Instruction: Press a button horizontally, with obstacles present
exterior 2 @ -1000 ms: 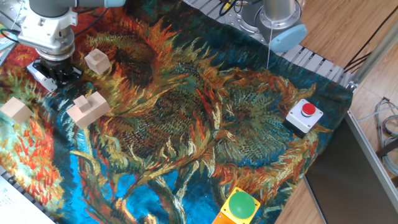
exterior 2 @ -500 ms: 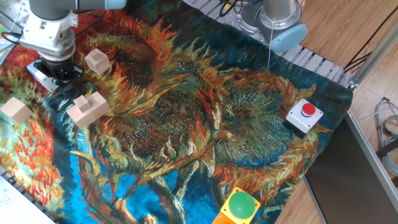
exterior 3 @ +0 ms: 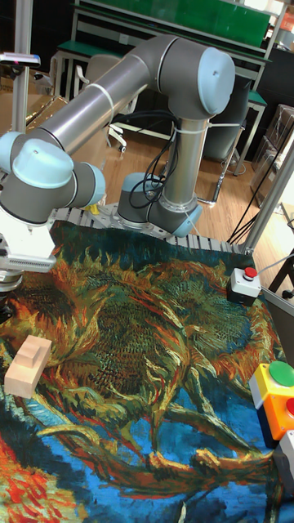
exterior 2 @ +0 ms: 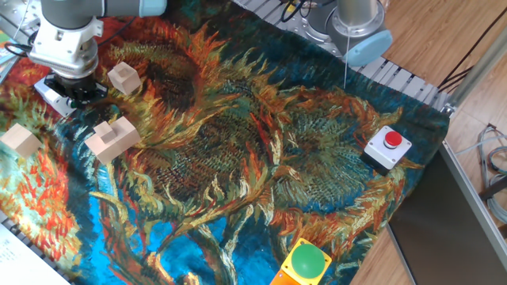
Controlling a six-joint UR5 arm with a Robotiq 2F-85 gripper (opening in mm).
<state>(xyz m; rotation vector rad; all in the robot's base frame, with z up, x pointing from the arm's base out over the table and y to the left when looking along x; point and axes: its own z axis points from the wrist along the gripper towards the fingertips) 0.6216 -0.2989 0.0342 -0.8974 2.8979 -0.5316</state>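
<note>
My gripper (exterior 2: pixel 76 90) hangs low at the far left of the cloth in the fixed view, its dark fingers right against a small white box with grey sides (exterior 2: pixel 45 96). The green button itself is hidden behind the gripper. No gap or contact between the fingertips shows. The obstacles are pale wood: a small cube (exterior 2: pixel 124 77) just right of the gripper, a larger notched block (exterior 2: pixel 112 138) in front of it, and another small cube (exterior 2: pixel 21 140) at the left edge. The notched block (exterior 3: pixel 27 364) also shows in the tall fixed view, where the gripper is cut off at the left edge.
A red button on a white box (exterior 2: pixel 388 148) sits at the far right of the sunflower cloth (exterior 2: pixel 238 158). A big green dome on a yellow box (exterior 2: pixel 305 263) stands at the near edge. The arm's base (exterior 2: pixel 356 24) rises behind the cloth.
The wrist and gripper have shifted very slightly to the right beside the white box. The blocks and boxes have not moved.
</note>
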